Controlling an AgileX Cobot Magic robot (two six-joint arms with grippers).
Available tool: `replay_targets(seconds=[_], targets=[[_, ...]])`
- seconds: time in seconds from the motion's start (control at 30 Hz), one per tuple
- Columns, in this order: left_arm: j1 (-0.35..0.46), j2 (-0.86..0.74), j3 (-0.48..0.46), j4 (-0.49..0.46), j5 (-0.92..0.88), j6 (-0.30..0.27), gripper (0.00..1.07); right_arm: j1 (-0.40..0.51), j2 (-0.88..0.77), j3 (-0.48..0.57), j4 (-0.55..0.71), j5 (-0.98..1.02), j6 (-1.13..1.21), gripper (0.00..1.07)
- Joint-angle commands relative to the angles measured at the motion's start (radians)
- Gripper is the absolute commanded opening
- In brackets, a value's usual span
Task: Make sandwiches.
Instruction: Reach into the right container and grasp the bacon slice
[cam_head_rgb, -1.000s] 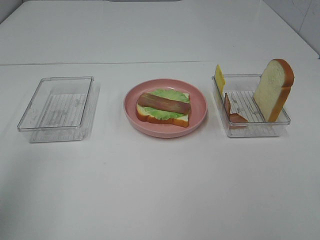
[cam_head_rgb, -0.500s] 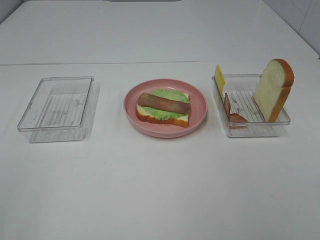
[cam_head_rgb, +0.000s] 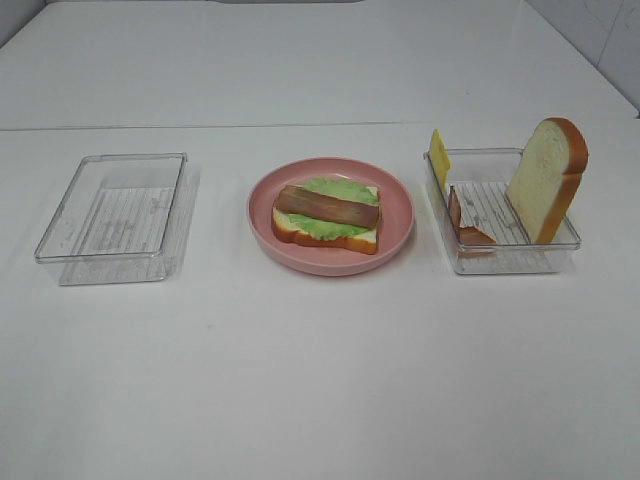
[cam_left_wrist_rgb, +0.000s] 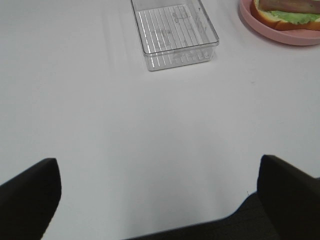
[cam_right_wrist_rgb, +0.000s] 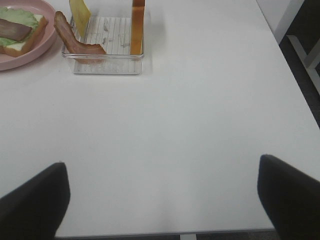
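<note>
A half-built sandwich (cam_head_rgb: 327, 216) lies on the pink plate (cam_head_rgb: 398, 196) at the table's middle: a bread slice, a green lettuce leaf (cam_head_rgb: 330, 226) and a bacon strip (cam_head_rgb: 328, 205) on top. The right clear tray (cam_head_rgb: 505, 256) holds an upright bread slice (cam_head_rgb: 545, 180), a yellow cheese square (cam_head_rgb: 439, 155) and a second bacon strip (cam_head_rgb: 466, 226). My left gripper (cam_left_wrist_rgb: 160, 200) and right gripper (cam_right_wrist_rgb: 165, 200) are open and empty, raised near the table's front edge, far from the food. Neither shows in the exterior high view.
An empty clear tray (cam_head_rgb: 110, 215) stands left of the plate, also in the left wrist view (cam_left_wrist_rgb: 172, 30). The right tray also shows in the right wrist view (cam_right_wrist_rgb: 105, 62). The table's right edge (cam_right_wrist_rgb: 295, 95) runs close to the right gripper.
</note>
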Motion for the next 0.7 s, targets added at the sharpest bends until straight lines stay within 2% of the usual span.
replay_targets(seconds=[0.03, 0.33, 0.4, 0.67, 0.7], targets=[[0.001, -0.007, 0.003, -0.009, -0.018, -0.006, 1.01, -0.008, -0.030, 0.002, -0.009, -0.002, -0.007, 0.99], [0.005, -0.007, 0.003, -0.009, -0.018, -0.006, 1.01, -0.008, -0.030, 0.002, -0.009, -0.002, -0.007, 0.99], [0.056, -0.008, 0.003, -0.009, -0.018, -0.006, 1.01, -0.008, -0.030, 0.002, -0.009, -0.002, -0.007, 0.99], [0.148, -0.060, 0.003, -0.009, -0.018, -0.006, 1.01, -0.008, -0.030, 0.002, -0.009, -0.002, -0.007, 0.99], [0.180, -0.088, 0.003, -0.009, -0.018, -0.006, 1.01, -0.008, -0.030, 0.002, -0.009, -0.002, -0.007, 0.99]])
